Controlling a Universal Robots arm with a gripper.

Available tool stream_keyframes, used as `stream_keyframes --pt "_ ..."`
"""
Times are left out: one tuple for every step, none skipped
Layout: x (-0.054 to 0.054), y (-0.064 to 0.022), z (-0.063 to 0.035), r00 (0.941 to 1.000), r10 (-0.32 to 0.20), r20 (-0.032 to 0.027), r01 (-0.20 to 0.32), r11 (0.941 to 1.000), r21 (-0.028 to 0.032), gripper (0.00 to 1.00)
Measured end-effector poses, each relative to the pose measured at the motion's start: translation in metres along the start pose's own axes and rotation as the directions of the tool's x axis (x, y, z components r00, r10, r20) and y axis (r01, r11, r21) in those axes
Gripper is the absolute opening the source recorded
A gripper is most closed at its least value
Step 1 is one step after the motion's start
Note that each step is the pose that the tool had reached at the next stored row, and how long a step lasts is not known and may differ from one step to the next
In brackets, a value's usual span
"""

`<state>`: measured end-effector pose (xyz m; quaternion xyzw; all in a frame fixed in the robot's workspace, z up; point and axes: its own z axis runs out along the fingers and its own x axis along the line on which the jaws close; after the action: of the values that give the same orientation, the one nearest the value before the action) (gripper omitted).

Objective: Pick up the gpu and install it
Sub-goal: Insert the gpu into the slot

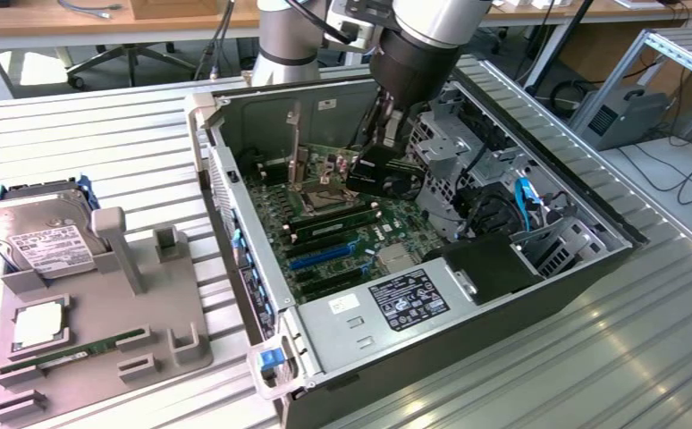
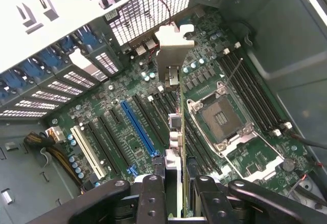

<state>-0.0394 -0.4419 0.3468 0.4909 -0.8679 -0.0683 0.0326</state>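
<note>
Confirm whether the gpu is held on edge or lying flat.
On edge: the gpu shows as a thin line clamped in the gripper, above the motherboard.

From my station, the graphics card (image 2: 171,68) shows a bare, pale metal bracket with a dull sheen and a thin matt edge. The gripper (image 2: 179,183) is black and matt; I cannot tell whether it is hard plastic or coated metal. The computer case (image 1: 232,223) is grey sheet metal, partly perforated. Its circuit board (image 2: 102,101) is green and slightly glossy, with one blue plastic slot (image 2: 137,127). The surface (image 1: 537,357) is ribbed, brushed metal. The holder (image 1: 84,357) is matt grey plastic. The hard drive (image 1: 36,237) is shiny metal under a white paper label.
</note>
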Motion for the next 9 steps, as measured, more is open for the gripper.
stream_keyframes --pt "0.0000 0.0000 0.0000 1.0000 -0.001 -0.0002 0.001 1.0000 0.0000 0.27" --pt "0.0000 0.0000 0.0000 1.0000 -0.002 -0.0004 0.002 1.0000 0.0000 0.27" --pt "0.0000 0.0000 0.0000 1.0000 -0.004 -0.0005 0.004 1.0000 0.0000 0.27" --pt "0.0000 0.0000 0.0000 1.0000 -0.005 -0.0008 0.005 1.0000 0.0000 0.27" --pt "0.0000 0.0000 0.0000 1.0000 -0.006 -0.0010 0.006 1.0000 0.0000 0.27" --pt "0.0000 0.0000 0.0000 1.0000 -0.008 -0.0011 0.008 1.0000 0.0000 0.27" --pt "0.0000 0.0000 0.0000 1.0000 -0.009 -0.0013 0.009 1.0000 -0.0001 0.27" --pt "0.0000 0.0000 0.0000 1.0000 -0.010 -0.0015 0.010 1.0000 -0.0001 0.27" --pt "0.0000 0.0000 0.0000 0.9999 -0.011 -0.0016 0.011 0.9999 -0.0001 0.27"
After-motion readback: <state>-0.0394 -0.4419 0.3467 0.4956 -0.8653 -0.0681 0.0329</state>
